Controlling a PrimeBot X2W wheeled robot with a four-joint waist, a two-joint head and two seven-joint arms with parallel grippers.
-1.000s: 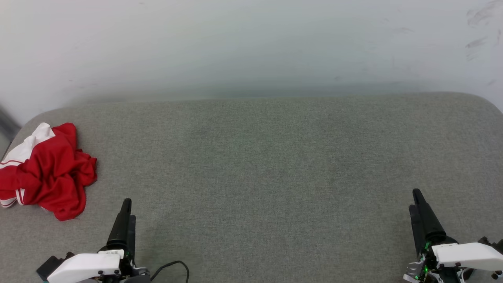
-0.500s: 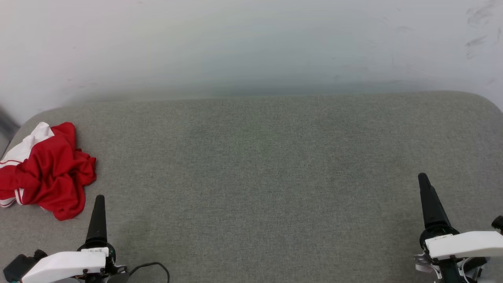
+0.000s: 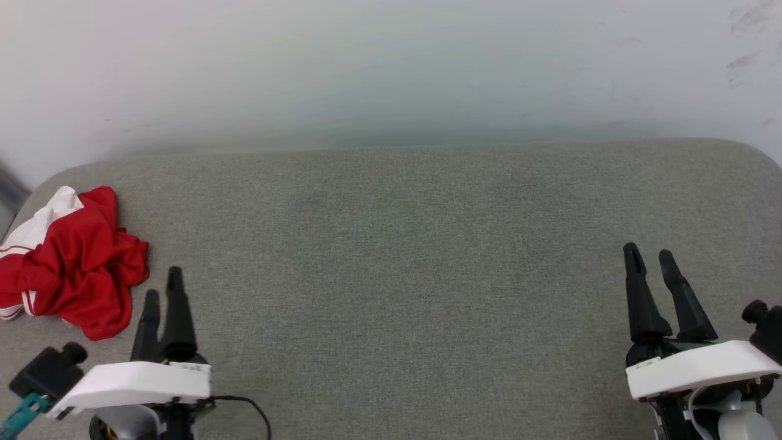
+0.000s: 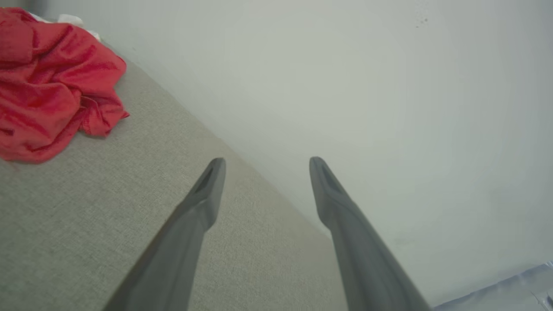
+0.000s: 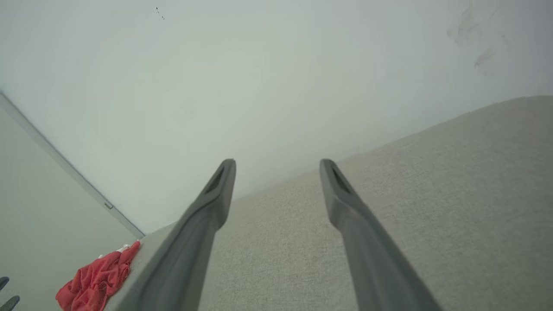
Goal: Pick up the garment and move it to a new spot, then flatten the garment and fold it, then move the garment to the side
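Note:
The garment [image 3: 70,263], a red jersey with white panels, lies crumpled at the far left edge of the grey padded surface [image 3: 403,275]. It also appears at the top left of the left wrist view [image 4: 52,82] and small at the bottom left of the right wrist view [image 5: 97,280]. My left gripper [image 3: 162,282] stands open and empty just right of the garment, a short gap away. Far to the right, my right gripper [image 3: 647,252] is open too, with nothing between its fingers.
A pale wall [image 3: 391,73] rises right behind the surface's back edge. A black cable [image 3: 250,406] loops from the left wrist near the front edge. The surface rounds off at its back corners.
Both arms have risen and turned so each gripper's two fingers now show apart. The left gripper has ended up closer to the garment's right side. The garment has not moved.

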